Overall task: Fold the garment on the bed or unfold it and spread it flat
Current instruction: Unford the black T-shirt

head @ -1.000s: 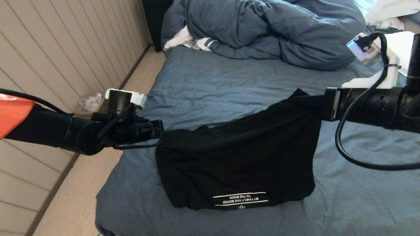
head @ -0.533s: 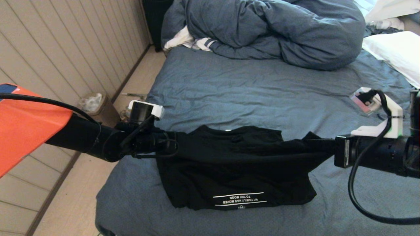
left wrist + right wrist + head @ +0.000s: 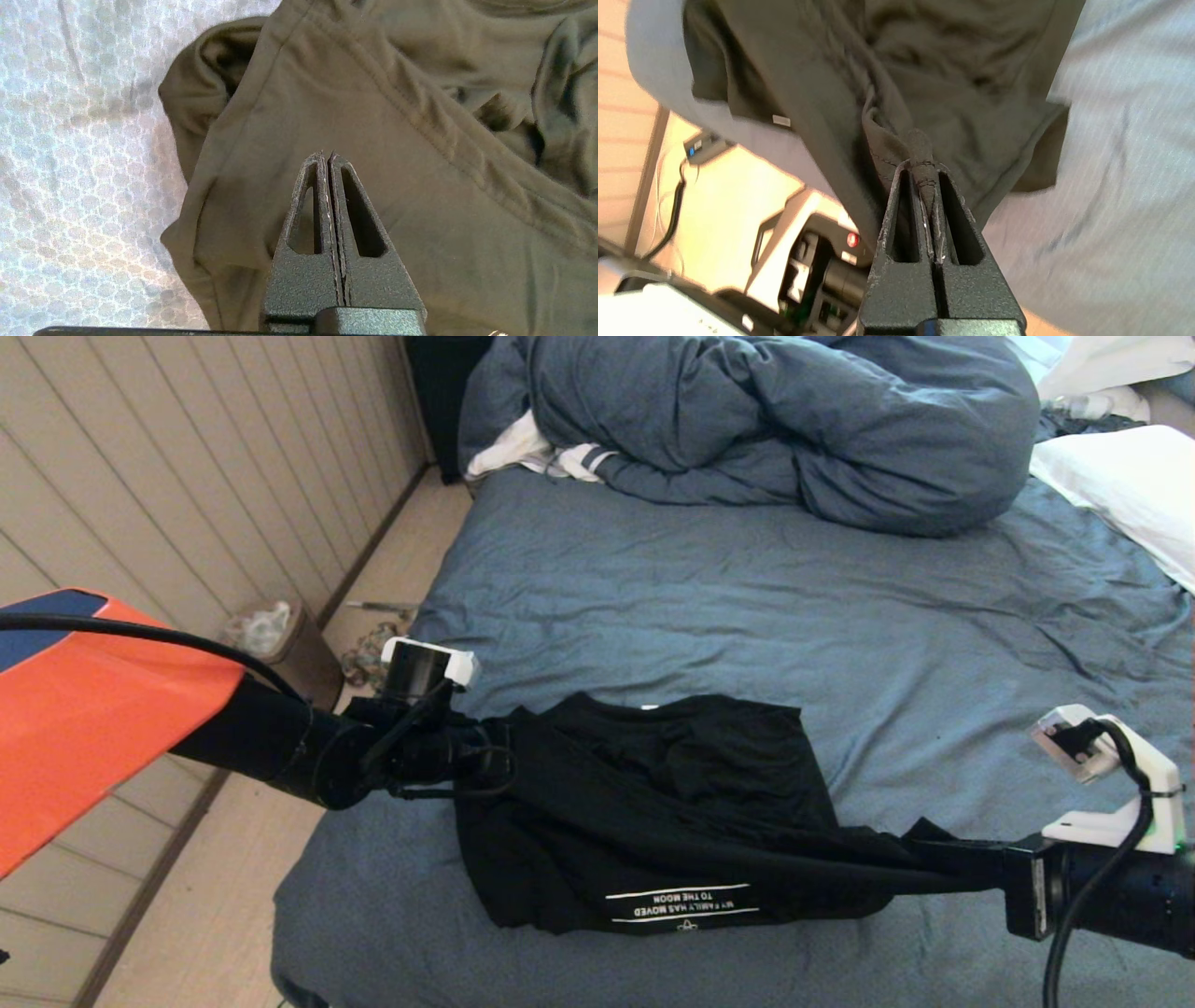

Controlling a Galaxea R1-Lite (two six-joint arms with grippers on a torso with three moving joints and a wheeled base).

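The garment (image 3: 653, 803), a black T-shirt, lies bunched near the front edge of the bed (image 3: 747, 597), its white text (image 3: 681, 901) facing up at the near hem. My left gripper (image 3: 495, 747) sits at the shirt's far left corner, jaws shut, with the fabric drawn up to it. In the left wrist view that gripper (image 3: 327, 156) rests pressed together over the cloth (image 3: 397, 116). My right gripper (image 3: 943, 861) is low at the right front, shut on a stretched corner. A rolled seam (image 3: 920, 149) is pinched between the right gripper's (image 3: 920, 165) jaws.
A bunched blue-grey duvet (image 3: 794, 420) fills the head of the bed, with a white-and-striped cloth (image 3: 532, 453) beside it and a white pillow (image 3: 1120, 485) at the far right. A bin (image 3: 266, 630) stands on the floor by the panelled wall, left of the bed.
Both grippers came down and toward me with the garment. The right one dropped much further, to the right front. The hanging shirt now lies on the sheet with its collar side spread behind.
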